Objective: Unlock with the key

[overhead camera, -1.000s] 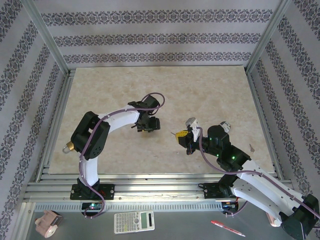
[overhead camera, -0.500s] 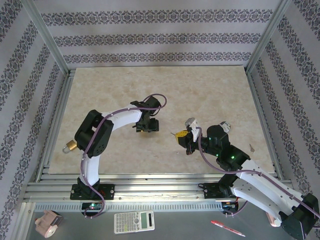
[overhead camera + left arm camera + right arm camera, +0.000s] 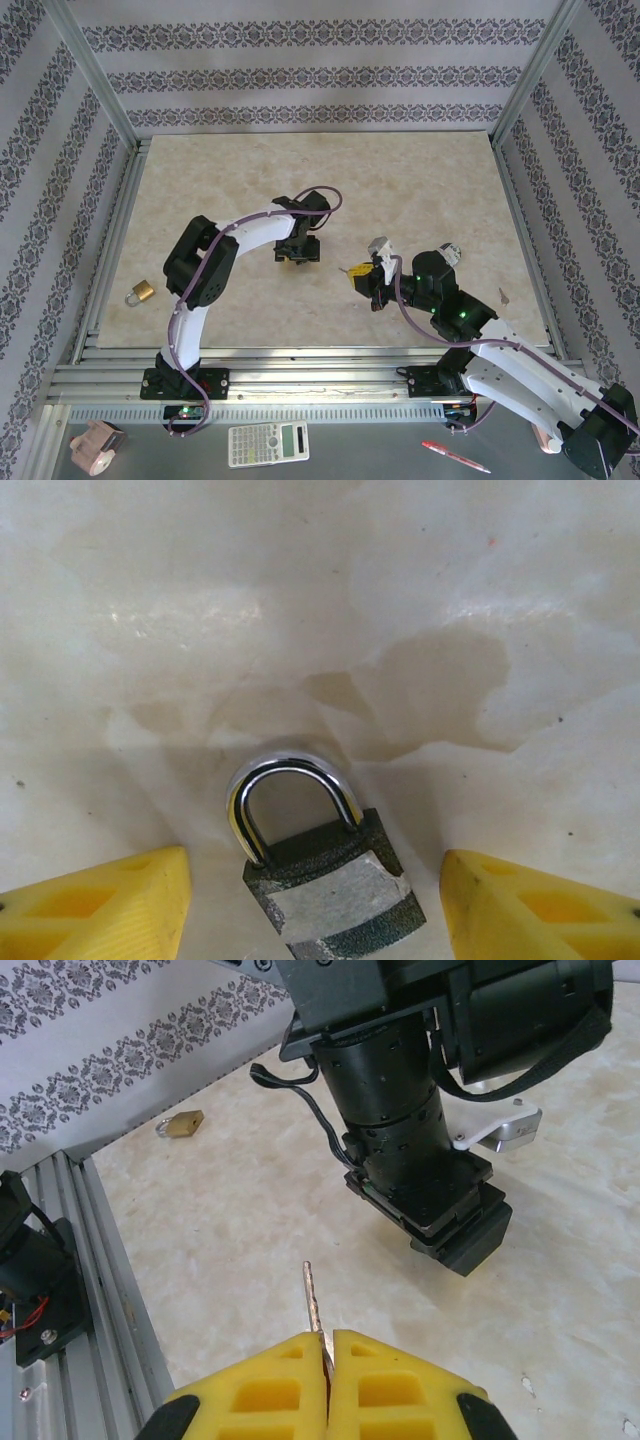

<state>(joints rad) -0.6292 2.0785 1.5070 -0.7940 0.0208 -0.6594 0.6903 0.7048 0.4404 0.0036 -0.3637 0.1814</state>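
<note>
On the worktop (image 3: pixel 300 600), we are straddling the dark padlock (image 3: pixel 335 888) with the left claw (image 3: pixel 298 252) released, the right claw (image 3: pixel 328 1355) clenching the key (image 3: pixel 313 1295).

Bright, even light from above. Soft grey shadows fall on the pale table (image 3: pixel 480 600); the padlock (image 3: pixel 325 875) has sharp white glare on its steel loop.

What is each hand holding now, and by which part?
The right hand grips the key by its head end, the blade sticking out. The left hand is open and holds nothing; the padlock lies between its fingers.
</note>
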